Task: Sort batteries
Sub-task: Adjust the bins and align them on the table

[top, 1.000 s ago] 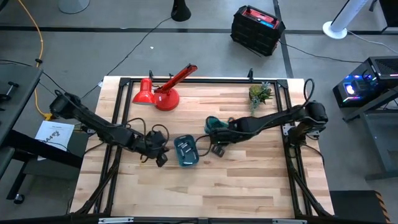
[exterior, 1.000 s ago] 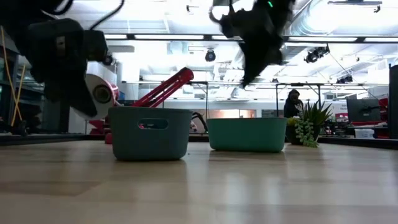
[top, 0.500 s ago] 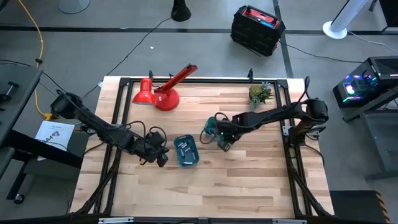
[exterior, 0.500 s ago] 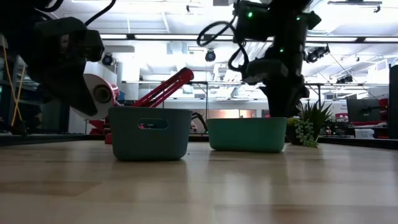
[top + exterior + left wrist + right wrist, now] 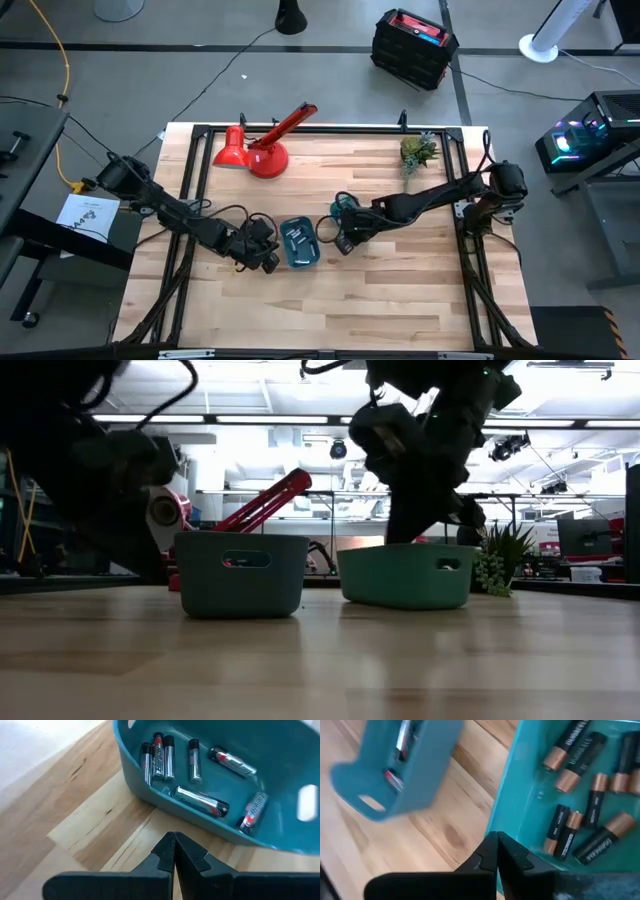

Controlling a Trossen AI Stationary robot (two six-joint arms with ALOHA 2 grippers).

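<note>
Down low, the left claw (image 5: 174,851) hangs pinched tight and empty over the bench (image 5: 75,820) — just ahead of it sits a teal tray (image 5: 280,765) holding silver batteries (image 5: 200,800). Likewise the right claw (image 5: 496,851) is pressed closed, gripping nothing, at the rim of a second teal tray (image 5: 512,785) — copper-tipped black batteries (image 5: 580,750) lie inside. Farther off stands a red lamp (image 5: 262,150).

Left pincer (image 5: 174,851) closed, low; right pincer (image 5: 497,851) closed, low.
</note>
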